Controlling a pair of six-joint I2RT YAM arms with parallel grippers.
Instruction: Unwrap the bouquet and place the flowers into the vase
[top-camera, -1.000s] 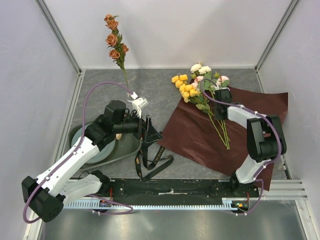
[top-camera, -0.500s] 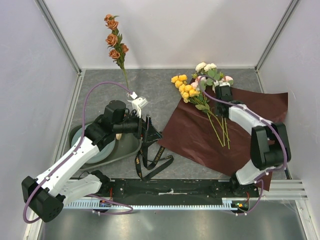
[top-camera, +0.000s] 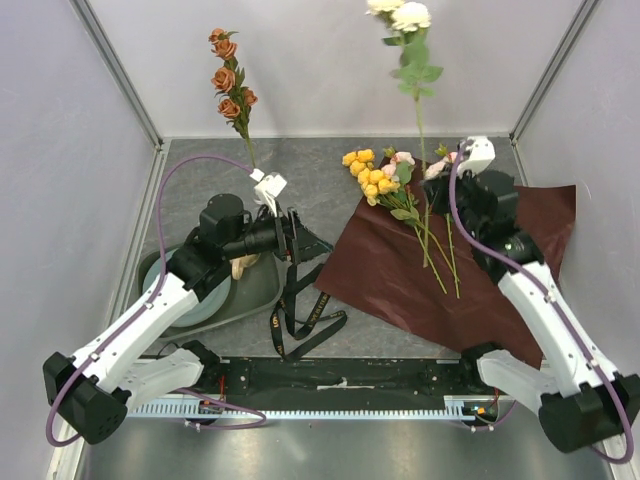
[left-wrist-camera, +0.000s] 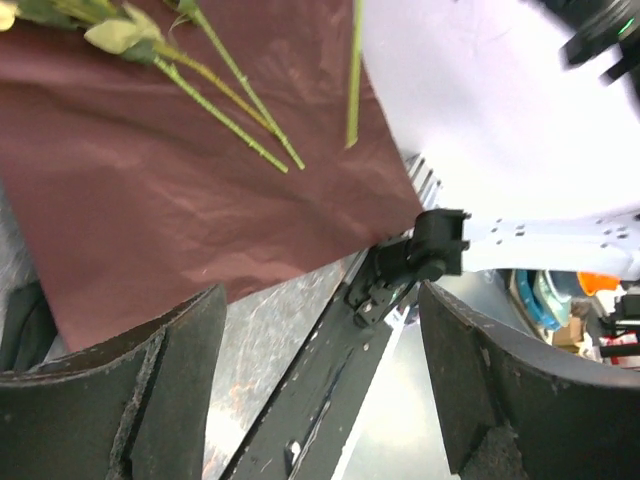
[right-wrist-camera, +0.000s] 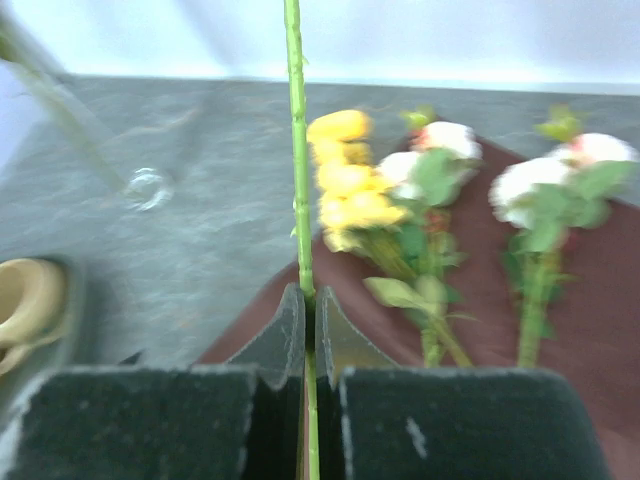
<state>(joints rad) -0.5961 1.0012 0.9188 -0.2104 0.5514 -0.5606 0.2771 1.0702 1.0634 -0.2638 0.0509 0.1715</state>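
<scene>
Bouquet paper (top-camera: 500, 270) lies open, black ribbon (top-camera: 300, 315) off; 1 rust-orange spray (top-camera: 228, 75) stands in the glass vase (right-wrist-camera: 148, 187). Right gripper (right-wrist-camera: 310, 312), clamped on the stem of a cream-white spray (top-camera: 410, 16), holds it upright above the paper; left gripper (left-wrist-camera: 320, 400) gapes empty. A yellow spray (top-camera: 368, 176) and pink sprays (top-camera: 402, 158) lie waiting.

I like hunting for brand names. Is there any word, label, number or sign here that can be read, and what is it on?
Black ribbon: gold lettering, too small to read.
Nothing else in any of the three views shows readable writing.
</scene>
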